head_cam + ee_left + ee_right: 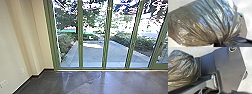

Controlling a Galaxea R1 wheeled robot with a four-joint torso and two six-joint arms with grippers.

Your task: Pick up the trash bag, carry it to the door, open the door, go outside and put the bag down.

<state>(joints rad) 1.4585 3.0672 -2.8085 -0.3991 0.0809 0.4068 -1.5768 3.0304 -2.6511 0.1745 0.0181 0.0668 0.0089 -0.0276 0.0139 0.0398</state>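
Facing the green-framed glass wall [80,50] from indoors, the robot has the trash bag [204,23] on its inner side, gathered neck gripped by the left gripper [218,44]; the right gripper's state I cannot tell.

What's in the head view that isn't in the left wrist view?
Head view: tall green frames with glass between them, bushes and a paved path outside, and a cream wall.

Left wrist view: the shiny trash bag up close, all wrinkly and bunched together at its neck.

Both: some of the floor.
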